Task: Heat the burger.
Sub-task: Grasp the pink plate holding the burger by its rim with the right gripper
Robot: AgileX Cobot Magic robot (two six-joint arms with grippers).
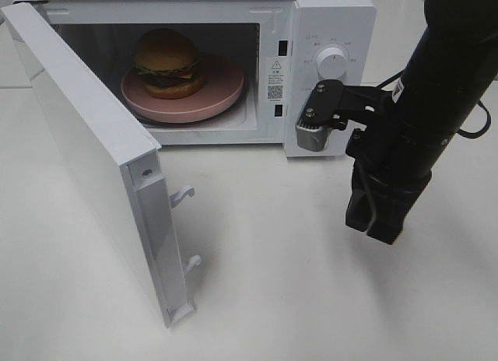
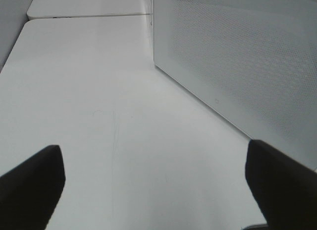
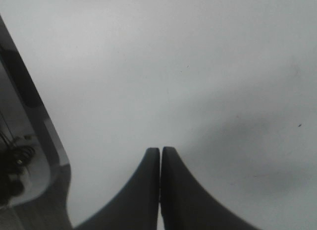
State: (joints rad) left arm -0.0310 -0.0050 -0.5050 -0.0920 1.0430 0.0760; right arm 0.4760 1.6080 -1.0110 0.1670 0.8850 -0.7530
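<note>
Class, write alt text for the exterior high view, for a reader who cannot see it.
A burger sits on a pink plate inside a white microwave whose door stands open. The shut right gripper points down at the table in front of the dial.

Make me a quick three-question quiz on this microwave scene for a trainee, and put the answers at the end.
1. True or false: the microwave door is shut.
2. Where is the burger? A) on top of the microwave; B) on the pink plate inside it; C) held in a gripper.
3. Fill in: the ___ gripper has its fingers pressed together.

Key
1. False: the door stands wide open.
2. B.
3. Right: the right gripper is shut on nothing, while the left gripper is open.
</note>
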